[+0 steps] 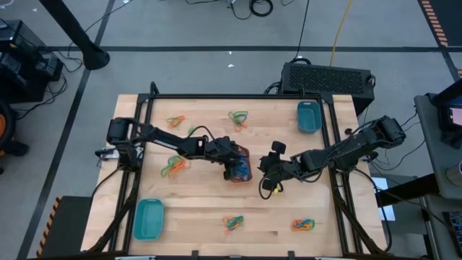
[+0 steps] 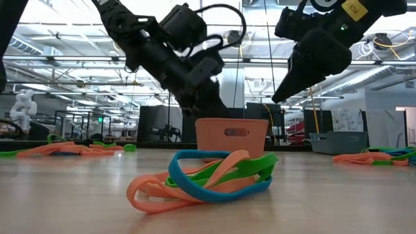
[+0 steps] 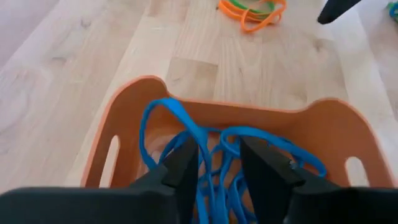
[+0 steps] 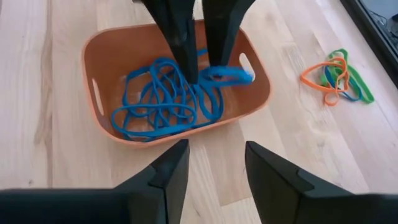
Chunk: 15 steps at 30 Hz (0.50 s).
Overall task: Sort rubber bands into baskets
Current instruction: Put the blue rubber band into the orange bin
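At centre of the surface (image 1: 202,209), the left claw (image 4: 198,62) hangs inside the orange basket (image 4: 106,46), fingers parted and released, with blue rubber bands (image 4: 163,99) piled beneath and one loop lying against a fingertip. Just right of this basket, the right claw (image 4: 214,171) hovers above bare wood, also released. Mixed band clusters (image 1: 232,223) lie around; teal baskets (image 1: 149,218) sit at two corners.
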Motion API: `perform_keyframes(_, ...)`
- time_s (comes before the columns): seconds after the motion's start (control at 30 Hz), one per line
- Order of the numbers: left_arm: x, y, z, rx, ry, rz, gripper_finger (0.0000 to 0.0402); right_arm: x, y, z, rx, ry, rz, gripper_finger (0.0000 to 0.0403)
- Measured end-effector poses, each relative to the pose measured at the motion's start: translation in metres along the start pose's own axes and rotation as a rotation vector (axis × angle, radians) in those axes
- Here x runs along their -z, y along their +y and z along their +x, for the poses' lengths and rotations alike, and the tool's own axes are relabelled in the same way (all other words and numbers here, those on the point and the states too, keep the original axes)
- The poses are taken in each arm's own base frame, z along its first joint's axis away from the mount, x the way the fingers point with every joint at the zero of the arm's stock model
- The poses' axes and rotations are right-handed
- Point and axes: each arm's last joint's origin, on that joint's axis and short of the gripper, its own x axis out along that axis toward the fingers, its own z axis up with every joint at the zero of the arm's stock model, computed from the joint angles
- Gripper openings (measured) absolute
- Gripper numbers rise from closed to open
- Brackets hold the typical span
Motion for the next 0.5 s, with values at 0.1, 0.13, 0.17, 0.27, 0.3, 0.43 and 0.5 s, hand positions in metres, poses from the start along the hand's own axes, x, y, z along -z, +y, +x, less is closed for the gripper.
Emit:
perform_keyframes(0.1, -0.008, 0.0, -0.011, -0.001, -0.014, 0.005, 0.0143, 0.0, 0.0, 0.0, 0.001, 0.002, -0.001, 0.0148)
perform_keyframes(0.13, -0.01, 0.0, -0.015, -0.007, -0.016, 0.009, 0.0144, 0.0, 0.0, 0.0, 0.001, 0.002, -0.002, 0.0148)
perform_keyframes(0.17, -0.013, 0.0, -0.02, -0.016, -0.022, 0.02, 0.0145, 0.0, 0.0, 0.0, 0.001, 0.002, -0.003, 0.0148)
perform_keyframes(0.27, -0.019, 0.003, -0.036, -0.063, -0.004, 0.041, 0.0146, 0.001, 0.0, 0.0, 0.002, 0.006, -0.006, 0.0148)
perform_keyframes(0.3, -0.021, 0.004, -0.041, -0.084, -0.002, 0.049, 0.0146, 0.001, 0.0, 0.0, 0.002, 0.005, -0.007, 0.0148)
perform_keyframes(0.43, -0.024, 0.013, -0.066, -0.193, 0.061, 0.081, 0.0146, 0.0, 0.0, 0.0, 0.002, 0.004, -0.012, 0.0148)
perform_keyframes(0.5, -0.023, 0.019, -0.079, -0.251, 0.109, 0.086, 0.0146, 0.0, 0.0, 0.0, 0.002, 0.002, -0.011, 0.0148)
